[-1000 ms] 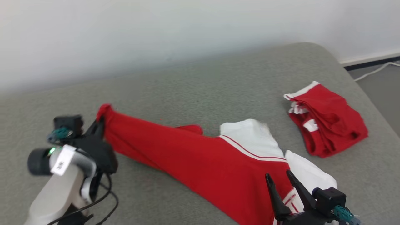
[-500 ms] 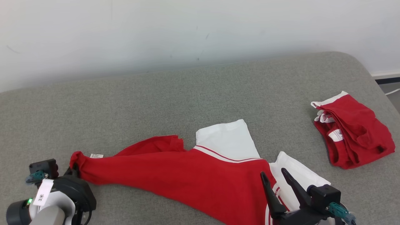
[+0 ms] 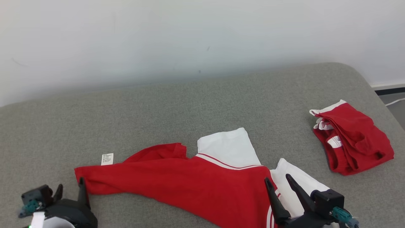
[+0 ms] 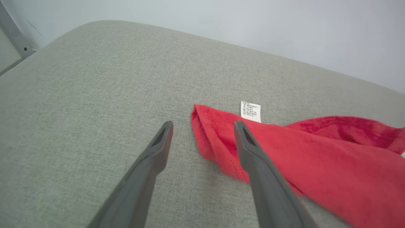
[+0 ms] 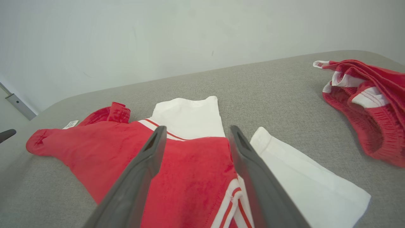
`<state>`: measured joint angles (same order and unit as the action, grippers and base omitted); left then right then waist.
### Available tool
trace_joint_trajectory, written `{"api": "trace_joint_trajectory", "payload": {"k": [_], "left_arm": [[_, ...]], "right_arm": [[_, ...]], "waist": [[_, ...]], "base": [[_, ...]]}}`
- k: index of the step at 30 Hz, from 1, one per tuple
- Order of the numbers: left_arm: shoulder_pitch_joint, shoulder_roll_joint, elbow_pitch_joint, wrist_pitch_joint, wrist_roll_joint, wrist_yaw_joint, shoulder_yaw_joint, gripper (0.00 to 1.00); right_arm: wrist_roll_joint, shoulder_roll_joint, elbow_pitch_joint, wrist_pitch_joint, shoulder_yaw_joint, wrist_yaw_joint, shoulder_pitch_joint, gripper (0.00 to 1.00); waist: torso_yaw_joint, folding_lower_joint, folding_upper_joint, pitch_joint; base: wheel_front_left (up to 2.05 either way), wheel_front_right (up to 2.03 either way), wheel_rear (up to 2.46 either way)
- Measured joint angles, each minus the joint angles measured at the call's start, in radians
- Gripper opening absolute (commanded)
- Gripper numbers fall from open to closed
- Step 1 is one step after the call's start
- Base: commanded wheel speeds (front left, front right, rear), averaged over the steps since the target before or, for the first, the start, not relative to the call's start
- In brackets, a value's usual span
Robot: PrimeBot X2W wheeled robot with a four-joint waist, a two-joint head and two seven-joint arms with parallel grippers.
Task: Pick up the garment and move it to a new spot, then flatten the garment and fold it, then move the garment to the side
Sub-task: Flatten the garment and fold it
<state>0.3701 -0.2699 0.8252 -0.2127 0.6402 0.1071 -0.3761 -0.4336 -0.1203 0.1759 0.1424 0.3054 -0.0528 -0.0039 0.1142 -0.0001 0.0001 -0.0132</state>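
Head view. The garment (image 3: 202,186), a red top with white sleeves and striped trim, lies spread on the grey cushion (image 3: 190,104). It reaches from the tips of the left gripper (image 3: 71,184) across to the right gripper (image 3: 277,178). Its narrow red end sits just ahead of the left jaws, close against the inner fingertip; whether they touch cannot be told. The left jaws stand wide apart and hold nothing.

Left wrist view. The red end lies partly in the gap between the two fingers and partly under the finger on that view's right. A white care label (image 4: 251,111) lies flat on the cushion just beyond that fingertip.

Right wrist view. The right jaws stand wide apart above the garment and grip nothing. The red body lies in the gap between the fingers. One white sleeve (image 5: 186,115) extends straight ahead of the tips, and the other white sleeve (image 5: 303,180) lies outside the finger on that view's right.

A second red garment (image 3: 351,139), bunched and with white trim, lies well apart from both jaws, beyond and outward of the right gripper. A pale wall (image 3: 190,38) rises behind the cushion.
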Motion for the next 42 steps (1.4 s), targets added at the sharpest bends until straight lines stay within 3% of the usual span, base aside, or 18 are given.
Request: {"api": "trace_joint_trajectory", "payload": {"k": [14,25,32,42], "left_arm": [[-0.231,0.057,-0.352,-0.039,-0.026,-0.003,-0.002,1.0],[-0.367,0.011,-0.668,-0.039,-0.065,-0.019,0.038,1.0],[-0.47,-0.054,-0.747,-0.039,-0.078,-0.036,0.025,1.0],[-0.492,-0.059,-0.791,0.004,-0.077,-0.026,0.017,1.0]], "right_arm": [[0.003,-0.011,-0.01,0.048,-0.067,-0.028,0.038,1.0],[-0.069,0.005,-0.028,0.071,-0.178,-0.045,0.082,1.0],[-0.094,0.003,-0.04,0.067,-0.193,-0.045,0.096,1.0],[-0.094,0.004,-0.04,0.041,-0.167,-0.045,0.097,1.0]], "waist": [[-0.061,0.0,0.0,0.056],[-0.138,0.0,-0.0001,0.108],[-0.168,-0.0001,-0.0001,0.135],[-0.159,0.0001,-0.0001,0.131]], "base": [[0.0,0.0,0.0],[0.0,0.0,0.0],[0.0,0.0,0.0],[0.0,0.0,0.0]]}}
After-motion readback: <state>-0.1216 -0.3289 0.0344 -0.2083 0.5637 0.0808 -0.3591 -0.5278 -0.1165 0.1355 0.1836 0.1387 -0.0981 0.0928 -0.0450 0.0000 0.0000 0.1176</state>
